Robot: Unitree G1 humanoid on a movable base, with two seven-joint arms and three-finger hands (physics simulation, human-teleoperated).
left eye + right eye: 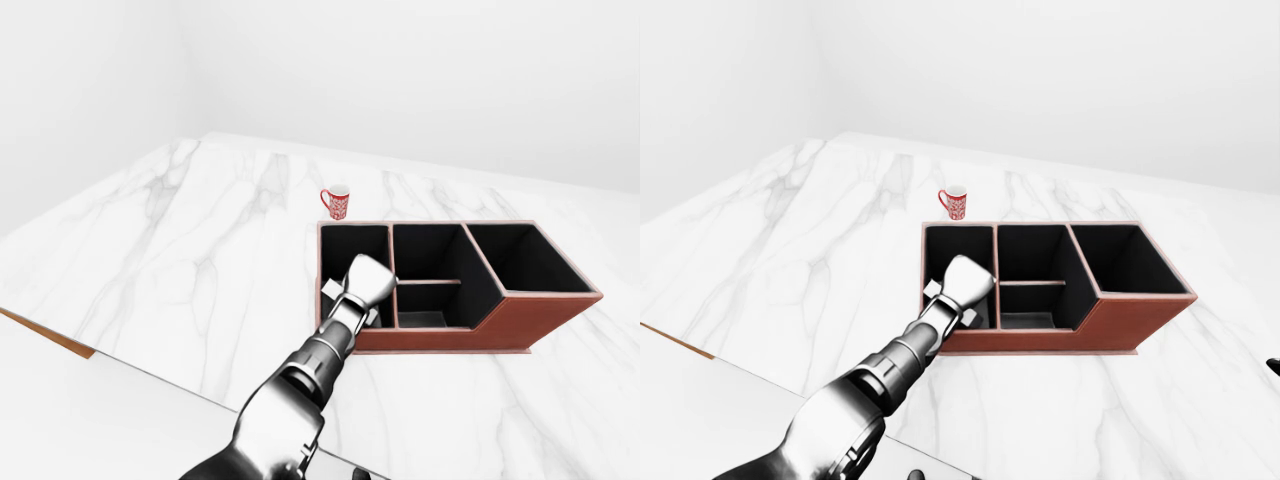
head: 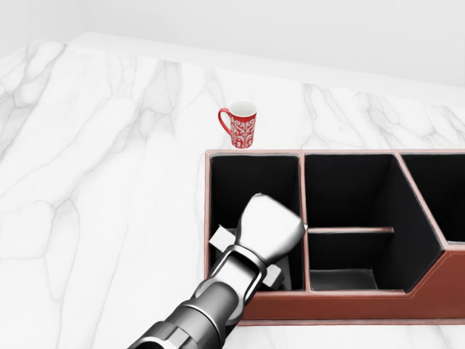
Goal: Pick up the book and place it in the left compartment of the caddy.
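One hand in play: my left hand (image 2: 270, 222) reaches down into the caddy's (image 2: 349, 304) left compartment (image 2: 251, 178). Pale book (image 2: 220, 237) corners show directly beneath my wrist (long axis hidden). Fingers are hidden, so I cannot tell their grip.

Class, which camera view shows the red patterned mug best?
The head view: the mug appears largest there, handle on its left and white pattern legible, standing on the marble table just above the caddy. Both eye views show it small, its pattern indistinct.
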